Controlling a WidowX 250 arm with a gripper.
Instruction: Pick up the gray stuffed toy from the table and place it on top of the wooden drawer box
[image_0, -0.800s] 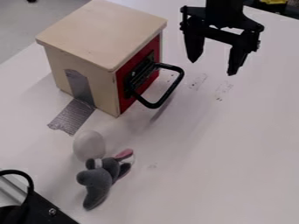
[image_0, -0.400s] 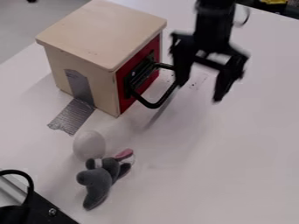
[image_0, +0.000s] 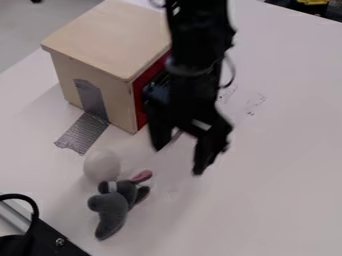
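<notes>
The pincer is seen with its fingers set wide apart, and nothing is seen held between them. A grey plush toy is found below and to the view's left of the pincer, well apart from both fingertips. Its long axis is slanted, with the pink ear turned up towards the pincer and the rounded far end pointed away; the line between the fingertips is crossed by that axis at roughly a right angle. The ear is placed nearest, just short of the closer fingertip. A pale, egg-like thing is set beside the toy's upper end, on the side away from the pincer.

The wooden box is placed above and to the left of the pincer, its red face partly hidden behind the arm. Grey tape is stuck from its wall onto the counter. The dark frame is located past the toy, at the lower-left corner. Counter surface is spread to the pincer's right and below it.
</notes>
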